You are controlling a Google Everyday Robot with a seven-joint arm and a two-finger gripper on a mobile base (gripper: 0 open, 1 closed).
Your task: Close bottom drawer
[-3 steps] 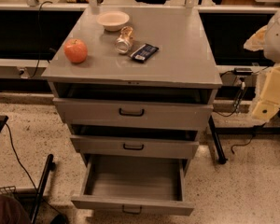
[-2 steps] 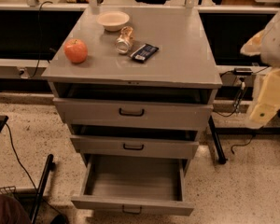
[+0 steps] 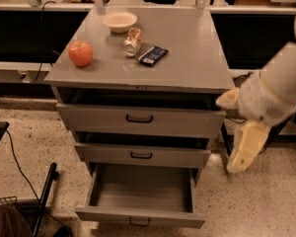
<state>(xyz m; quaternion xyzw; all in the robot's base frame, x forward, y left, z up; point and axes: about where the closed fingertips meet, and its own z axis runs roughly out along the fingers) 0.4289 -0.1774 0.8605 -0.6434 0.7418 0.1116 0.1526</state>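
Your gripper (image 3: 246, 143) hangs right of the cabinet (image 3: 187, 58), open and empty; the bottom drawer (image 3: 113, 215) stands wide open.

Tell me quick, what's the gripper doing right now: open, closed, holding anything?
Gripper: hangs right of the cabinet, apart from the pulled-out bottom drawer; it is open, holding nothing.

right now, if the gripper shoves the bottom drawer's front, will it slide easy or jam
The bottom drawer looks empty, so it probably slides lightly. It sits far out, so an off-centre push might skew it; near the handle seems safer. The gripper hangs right of the cabinet, not touching it.
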